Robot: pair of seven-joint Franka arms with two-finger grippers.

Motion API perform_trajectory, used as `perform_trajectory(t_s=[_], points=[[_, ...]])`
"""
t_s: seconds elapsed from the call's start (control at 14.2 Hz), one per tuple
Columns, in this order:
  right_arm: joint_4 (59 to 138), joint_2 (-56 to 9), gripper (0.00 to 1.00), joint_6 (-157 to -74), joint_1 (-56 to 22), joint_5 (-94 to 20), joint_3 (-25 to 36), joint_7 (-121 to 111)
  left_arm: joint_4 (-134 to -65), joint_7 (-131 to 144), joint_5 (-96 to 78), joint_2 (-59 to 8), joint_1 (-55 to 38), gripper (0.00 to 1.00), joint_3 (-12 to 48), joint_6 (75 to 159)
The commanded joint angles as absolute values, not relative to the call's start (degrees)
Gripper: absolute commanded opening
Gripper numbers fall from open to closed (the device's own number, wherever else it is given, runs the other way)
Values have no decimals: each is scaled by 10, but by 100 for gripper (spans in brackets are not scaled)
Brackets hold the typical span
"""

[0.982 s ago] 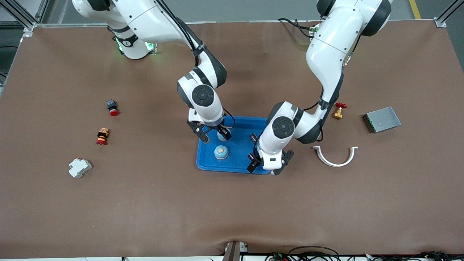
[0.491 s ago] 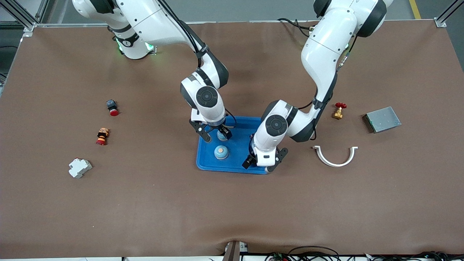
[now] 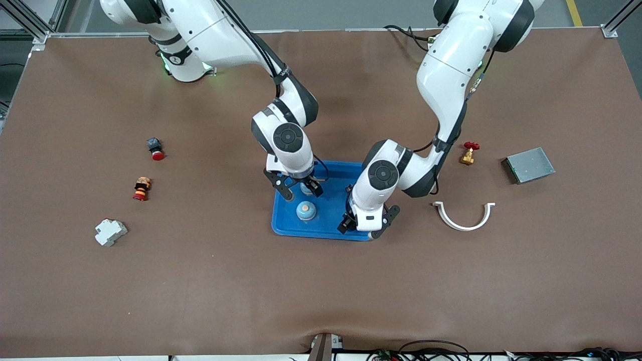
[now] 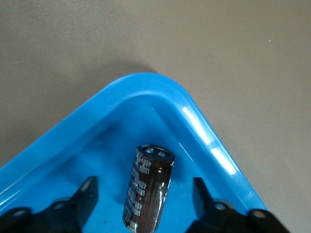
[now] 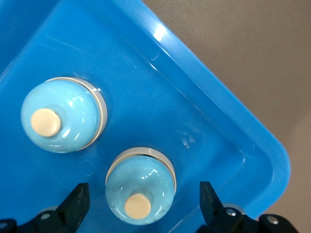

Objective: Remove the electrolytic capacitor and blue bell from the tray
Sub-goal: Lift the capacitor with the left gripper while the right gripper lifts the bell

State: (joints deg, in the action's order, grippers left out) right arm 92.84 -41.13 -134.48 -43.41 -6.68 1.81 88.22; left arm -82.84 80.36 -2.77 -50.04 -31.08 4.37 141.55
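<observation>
A blue tray (image 3: 332,199) holds two light-blue bells with cream buttons. One bell (image 3: 306,210) stands free, nearer the front camera. The other bell (image 3: 305,189) sits between the spread fingers of my right gripper (image 3: 299,189), which is open and low over it. In the right wrist view this bell (image 5: 140,191) is between the fingers and the free bell (image 5: 63,115) is beside it. My left gripper (image 3: 366,223) is open over the tray's corner toward the left arm's end. A dark capacitor (image 4: 149,189) rests there between its fingers, untouched, and is hidden in the front view.
Toward the left arm's end lie a white curved bracket (image 3: 464,216), a red-handled brass valve (image 3: 469,153) and a grey metal box (image 3: 529,165). Toward the right arm's end lie a black-and-red button (image 3: 155,148), a red-and-orange button (image 3: 142,188) and a white breaker (image 3: 110,232).
My left gripper has shifted a little toward the right arm's end, over the tray's corner. My right gripper has come down slightly. Both stayed open.
</observation>
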Motion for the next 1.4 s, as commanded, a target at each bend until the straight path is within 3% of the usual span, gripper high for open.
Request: perform_trajectory(t_s=[0.0,0.21,0.35,0.49,0.7,0.91,1.12,1.33], points=[[905,-431,100,-1343,-440,-52,24,897,-822,810,-32,-499,-316,30,37,1417],[905,-432,96,-1343,-442,-50,24,898,-820,846,-33,-498,-317,6,33,1417],[905,-432,72,-1343,-444,-49,24,905,-818,862,-32,-497,-317,3,32,1417],[904,-432,0,-1344,-446,-50,24,907,-818,865,-32,-491,-316,0,32,1416],[899,-430,0,-1342,-446,-50,24,923,-818,865,-32,-475,-314,0,32,1404],[874,-421,0,-1322,-438,-54,22,921,-817,856,-29,-441,-308,0,32,1324],[839,-411,0,-1263,-420,-61,21,914,-820,811,-30,-403,-294,0,33,1269],[846,-360,0,-1189,-393,-61,19,854,-825,732,-31,-353,-265,0,34,1178]])
